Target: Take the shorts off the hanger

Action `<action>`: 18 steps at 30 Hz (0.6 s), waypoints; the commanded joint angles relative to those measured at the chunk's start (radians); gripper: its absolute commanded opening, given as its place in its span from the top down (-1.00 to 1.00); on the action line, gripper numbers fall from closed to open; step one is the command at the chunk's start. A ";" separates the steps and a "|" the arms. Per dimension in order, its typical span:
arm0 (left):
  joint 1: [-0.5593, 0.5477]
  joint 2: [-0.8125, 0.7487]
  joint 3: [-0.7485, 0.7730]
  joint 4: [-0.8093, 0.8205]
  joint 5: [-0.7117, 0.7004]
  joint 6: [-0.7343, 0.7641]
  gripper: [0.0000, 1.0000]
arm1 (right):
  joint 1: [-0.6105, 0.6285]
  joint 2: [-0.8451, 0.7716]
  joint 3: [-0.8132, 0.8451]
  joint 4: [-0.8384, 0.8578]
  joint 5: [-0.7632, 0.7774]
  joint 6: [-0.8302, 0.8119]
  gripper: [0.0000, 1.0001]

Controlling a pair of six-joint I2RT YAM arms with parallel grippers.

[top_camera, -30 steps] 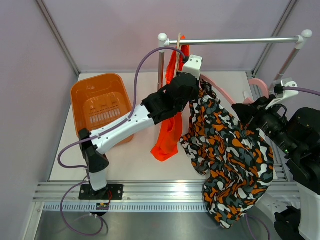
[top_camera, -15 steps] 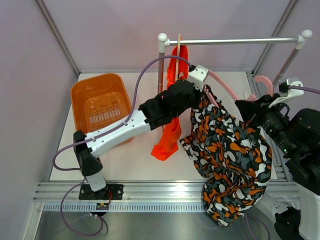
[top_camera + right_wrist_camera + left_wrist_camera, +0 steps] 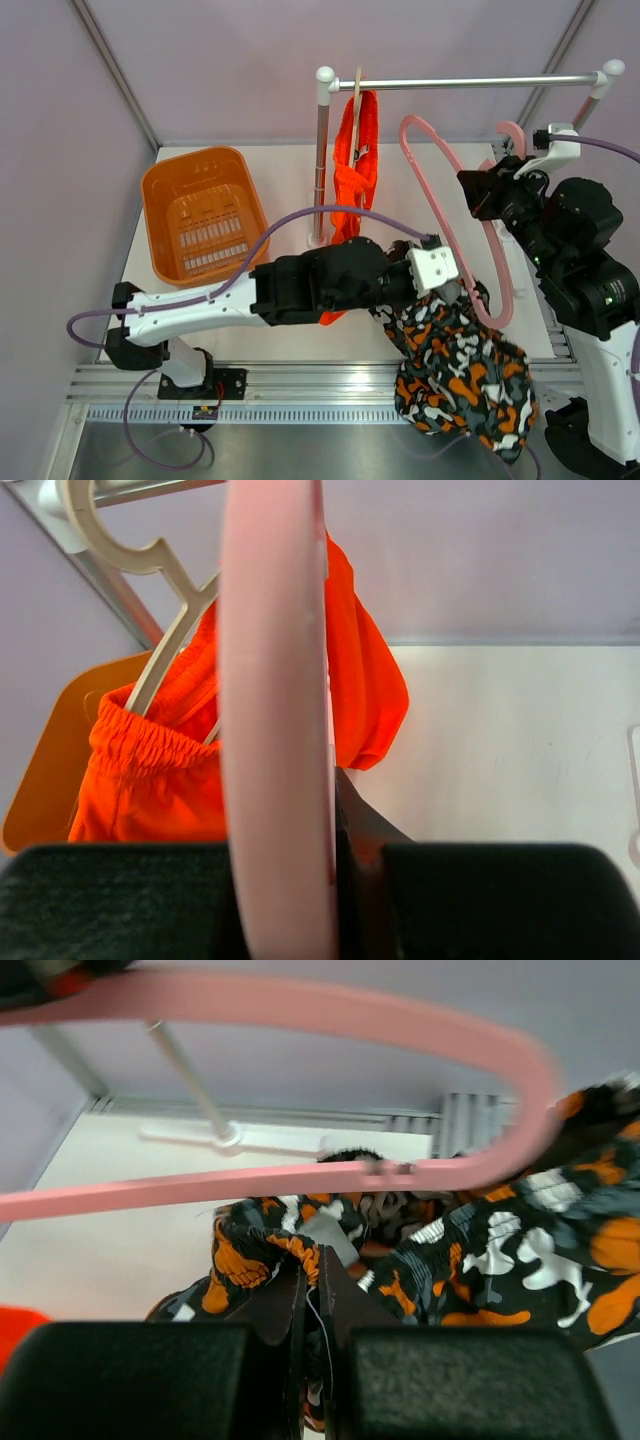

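Camo shorts (image 3: 465, 375): bunched at near table (image 3: 285, 180) edge, beneath pink hanger (image 3: 275, 730) low end.
Left gripper (image 3: 312, 1285): clamped on camo fabric.
Right gripper (image 3: 485, 192): closed on pink hanger.
Orange shorts (image 3: 355, 170): hanging on cream hanger (image 3: 170, 648), far rail (image 3: 470, 82).

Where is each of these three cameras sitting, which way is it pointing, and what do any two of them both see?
Top external: above and behind the arm bases, looking down on the table; both arms show.
Left wrist: on the left arm, looking along the left hand, shut on the camouflage shorts, pink hanger across the frame.
Right wrist: on the right arm, looking past the right hand, shut on the pink hanger, towards the orange shorts.
Shared: both wrist views show the pink hanger.
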 commanded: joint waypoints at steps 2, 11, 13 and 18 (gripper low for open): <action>-0.056 -0.120 -0.015 -0.029 0.097 0.093 1.00 | 0.009 0.072 0.057 0.079 0.099 -0.001 1.00; -0.101 -0.346 -0.029 0.023 -0.065 0.136 1.00 | 0.007 0.134 0.110 0.073 0.125 0.001 1.00; -0.102 -0.406 0.002 0.023 -0.095 0.137 1.00 | 0.009 0.134 0.114 0.066 0.140 -0.005 1.00; -0.102 -0.538 -0.032 0.162 -0.225 0.191 1.00 | 0.009 0.140 0.139 0.050 0.148 -0.014 1.00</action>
